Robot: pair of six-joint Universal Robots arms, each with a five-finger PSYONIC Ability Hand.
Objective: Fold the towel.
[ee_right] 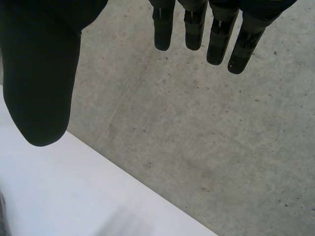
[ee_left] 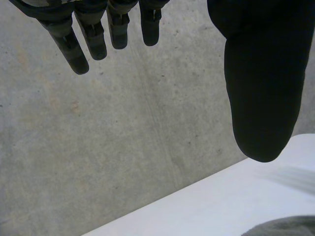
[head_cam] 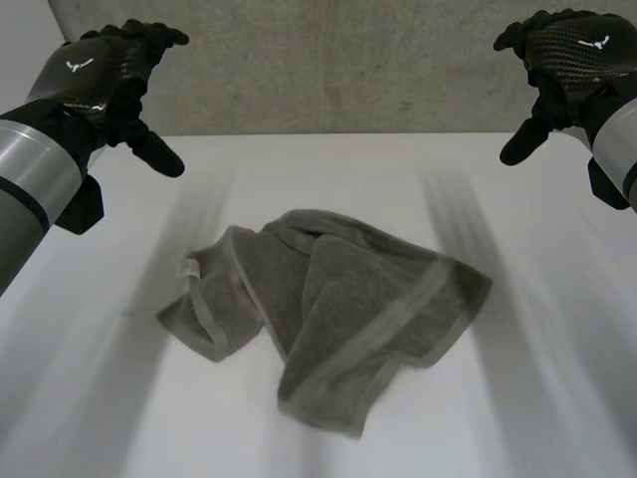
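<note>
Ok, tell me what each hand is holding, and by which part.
Nothing is held. The left hand and right hand are both open, clear of the crumpled towel lying on the table.

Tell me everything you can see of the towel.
The towel is grey terry cloth with a flatter woven band along its edges and a small white label near one edge. It lies crumpled in a loose heap, partly folded over itself, in the middle of the white table. Only the table touches it; the left hand and right hand are raised apart from it, both open.
</note>
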